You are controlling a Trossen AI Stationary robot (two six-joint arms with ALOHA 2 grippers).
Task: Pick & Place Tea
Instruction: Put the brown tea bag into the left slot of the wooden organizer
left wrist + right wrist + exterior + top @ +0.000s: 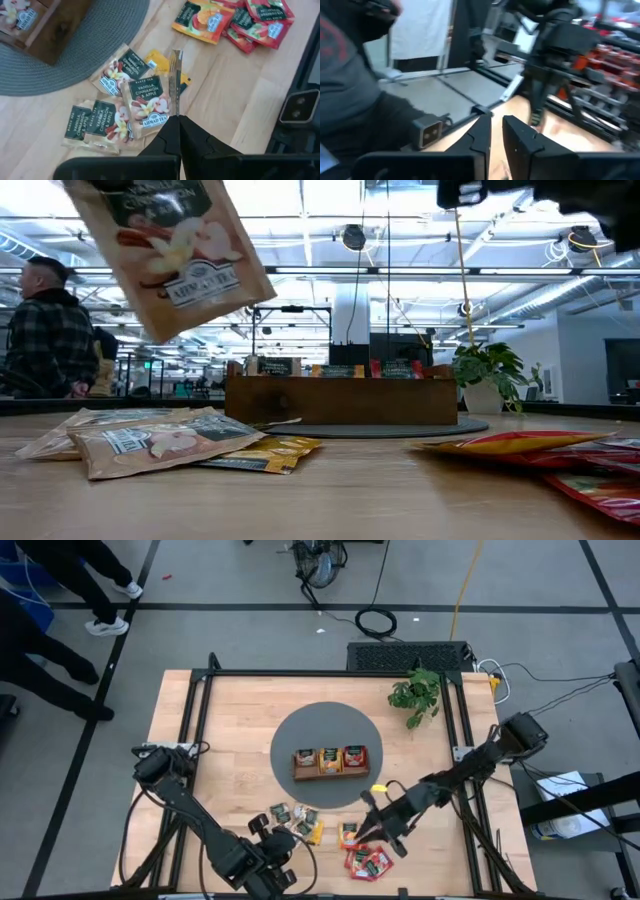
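**Left pincer holding a tan sachet above the bench; right pincer over the orange and red sachets**

High view: the left pincer (283,852) is sitting at the bench's (240,710) seven o'clock edge, just beside a loose cluster of tan sachets (292,814) and a yellow sachet (315,832). The right pincer (368,828) is hanging at about five o'clock of the round grey mat (325,725), near an orange sachet (348,832) and the red sachets (372,862). On the mat the wooden tray (331,774) is carrying sachets in all three compartments. A potted plant (417,692) is standing at the bench's one o'clock corner.

Low view: a tan sachet (170,245) is hanging tilted in the air, clear of the bench, above the tan sachets lying flat. The tray is standing behind them, and a person (45,330) is standing far off at nine o'clock.

Left wrist view: the left pincer's fingers (165,142) are pressing together on the edge of the lifted tan sachet (176,82), seen edge-on.

Right wrist view: the right pincer (496,131) is showing a narrow gap between its fingers, with nothing between them that I can make out.
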